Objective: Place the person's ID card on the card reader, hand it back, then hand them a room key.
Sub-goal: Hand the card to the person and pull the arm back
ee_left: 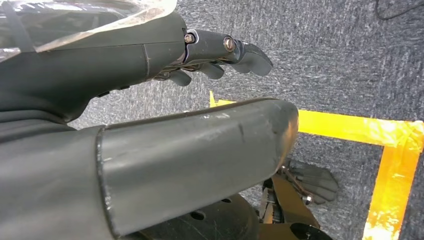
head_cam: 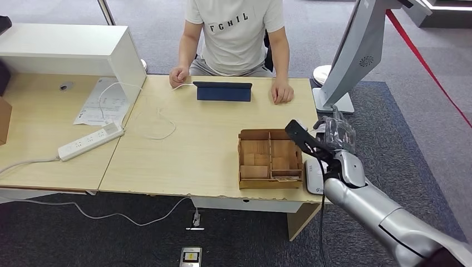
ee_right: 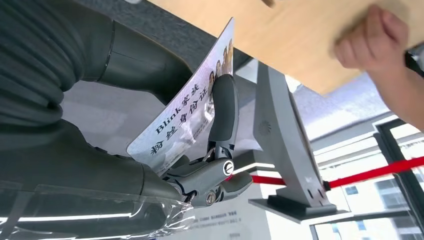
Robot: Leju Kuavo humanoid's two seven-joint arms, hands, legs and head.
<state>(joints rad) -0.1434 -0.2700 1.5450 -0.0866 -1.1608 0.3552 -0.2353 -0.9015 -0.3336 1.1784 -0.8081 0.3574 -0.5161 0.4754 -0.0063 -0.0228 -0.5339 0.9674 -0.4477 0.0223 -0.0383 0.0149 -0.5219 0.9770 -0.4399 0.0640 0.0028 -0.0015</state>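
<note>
ID card held above the card reader, not yet laid down.

Head view: right robot hand [head_cam: 334,136] is raised at the counter [head_cam: 183,161] edge over the white reader [head_cam: 313,177], largely visible.
Left wrist: left robot hand [ee_left: 220,55] is curled, empty, above carpet.
Right wrist: card [ee_right: 187,107] is pinched; lowering flat seems next.
</note>
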